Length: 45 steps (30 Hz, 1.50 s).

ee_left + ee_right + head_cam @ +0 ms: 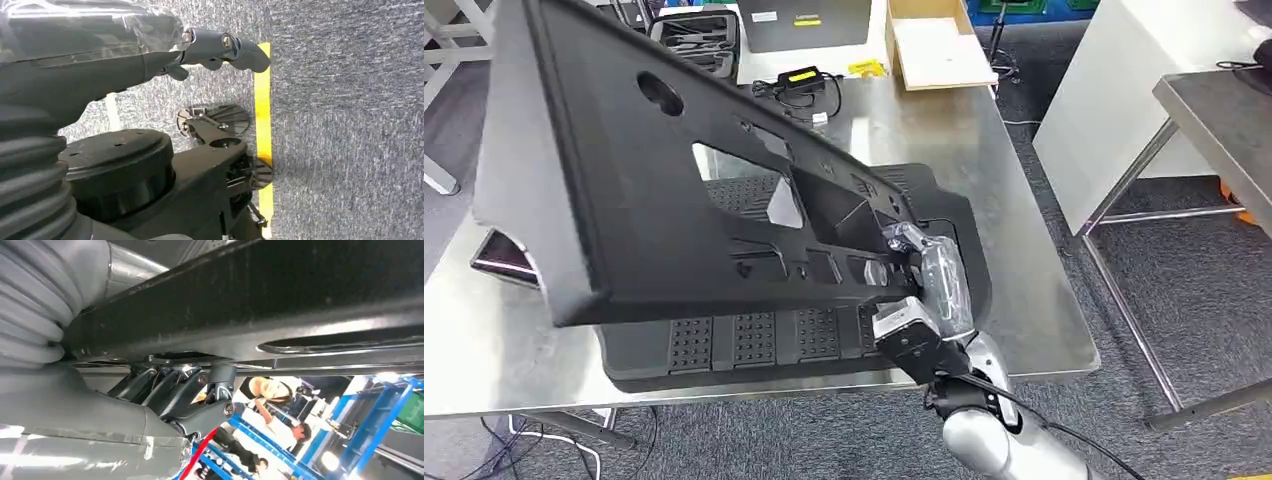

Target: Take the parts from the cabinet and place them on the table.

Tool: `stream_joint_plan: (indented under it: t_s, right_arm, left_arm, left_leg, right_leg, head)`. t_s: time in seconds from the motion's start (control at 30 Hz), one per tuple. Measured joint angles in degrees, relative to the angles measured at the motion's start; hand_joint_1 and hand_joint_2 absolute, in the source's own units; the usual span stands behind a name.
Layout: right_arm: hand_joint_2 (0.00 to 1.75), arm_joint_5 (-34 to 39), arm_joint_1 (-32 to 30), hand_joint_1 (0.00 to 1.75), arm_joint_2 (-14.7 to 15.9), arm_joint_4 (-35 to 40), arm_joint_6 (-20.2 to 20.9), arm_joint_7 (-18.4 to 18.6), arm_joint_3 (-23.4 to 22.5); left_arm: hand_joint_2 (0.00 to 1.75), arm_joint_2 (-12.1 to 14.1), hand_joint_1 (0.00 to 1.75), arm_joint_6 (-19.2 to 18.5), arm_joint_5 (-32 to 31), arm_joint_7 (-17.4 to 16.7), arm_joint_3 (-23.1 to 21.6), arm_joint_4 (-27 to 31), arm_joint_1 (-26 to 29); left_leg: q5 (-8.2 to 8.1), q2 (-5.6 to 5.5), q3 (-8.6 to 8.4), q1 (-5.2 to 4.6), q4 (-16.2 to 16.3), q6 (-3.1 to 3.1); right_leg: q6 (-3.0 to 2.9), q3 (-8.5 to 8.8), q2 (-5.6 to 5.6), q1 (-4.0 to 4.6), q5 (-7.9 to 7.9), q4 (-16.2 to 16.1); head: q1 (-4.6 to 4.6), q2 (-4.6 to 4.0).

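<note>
A large black moulded panel (654, 180) with cut-outs hangs tilted above the steel table (1044, 300), its far-left end raised. My right hand (924, 275) grips its lower right edge; in the right wrist view the dark fingers (185, 390) wrap under the panel's rim (280, 305). A second black ribbed part (754, 340) lies flat on the table beneath it, near the front edge. My left hand (150, 50) hangs over the grey carpet with its fingers stretched out and nothing in it.
At the table's far side lie a black charger with cable (802, 80), an open black case (699, 40) and a cardboard box (934, 45). Another steel table (1214, 100) stands to the right. People (270, 405) stand by blue racks. A yellow floor line (263, 125) runs below.
</note>
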<state>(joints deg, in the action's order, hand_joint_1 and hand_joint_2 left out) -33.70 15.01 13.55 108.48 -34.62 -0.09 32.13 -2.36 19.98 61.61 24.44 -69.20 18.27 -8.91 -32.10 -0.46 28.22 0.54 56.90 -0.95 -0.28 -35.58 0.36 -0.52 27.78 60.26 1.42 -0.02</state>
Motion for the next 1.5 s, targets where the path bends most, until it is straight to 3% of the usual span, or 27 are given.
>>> stream_joint_plan:
  t_s: [0.3, 0.93, 1.07, 1.3, 1.5]
  right_arm:
    - [1.75, 0.2, 2.1, 1.75, 0.1, -0.2, 0.0, 0.3, 0.4]
    - [1.75, -12.5, 13.9, 1.75, 0.1, -8.6, 0.2, 12.8, 5.1]
    - [1.75, -13.8, 16.2, 1.75, 0.1, -11.0, 0.4, 15.8, 6.1]
    - [1.75, -13.4, 19.4, 1.75, 0.1, -15.1, 0.3, 18.5, 7.5]
    - [1.75, -11.4, 20.3, 1.75, 0.1, -17.3, -0.1, 18.5, 8.2]
  left_arm:
    - [1.75, 0.0, 0.0, 0.6, -0.5, -0.6, 0.0, 0.0, 0.0]
    - [1.75, 0.0, 0.0, 1.0, -3.3, -3.3, 0.0, 0.2, -0.9]
    - [1.75, 0.0, 0.0, -0.6, -3.6, -3.2, 0.0, 0.3, -1.0]
    - [1.75, 0.1, 0.0, -1.2, -4.6, -3.3, 0.0, 0.3, -1.2]
    - [1.75, 0.2, 0.0, -2.0, -4.7, -3.3, 0.0, 0.3, -1.1]
  left_leg:
    - [-0.01, 0.0, -0.16, -0.09, 0.0, 0.01]
    - [-0.01, -0.03, -0.19, -0.08, 0.1, 0.01]
    - [-0.01, -0.03, -0.18, -0.09, 0.1, 0.01]
    - [-0.01, -0.03, -0.19, -0.09, 0.1, 0.01]
    - [-0.01, -0.03, -0.19, -0.09, 0.1, 0.01]
  right_leg:
    - [0.03, 0.31, -0.04, -0.09, -0.02, -0.2]
    - [0.06, 0.39, -0.09, -0.09, -0.05, -0.2]
    - [0.06, 0.39, -0.1, -0.1, -0.05, -0.2]
    - [0.07, 0.39, -0.1, -0.1, -0.05, -0.2]
    - [0.06, 0.39, -0.09, -0.09, -0.05, -0.2]
  head:
    - [0.0, 0.0]
    - [-0.09, 0.0]
    - [-0.11, 0.0]
    - [-0.11, 0.0]
    - [-0.11, 0.0]
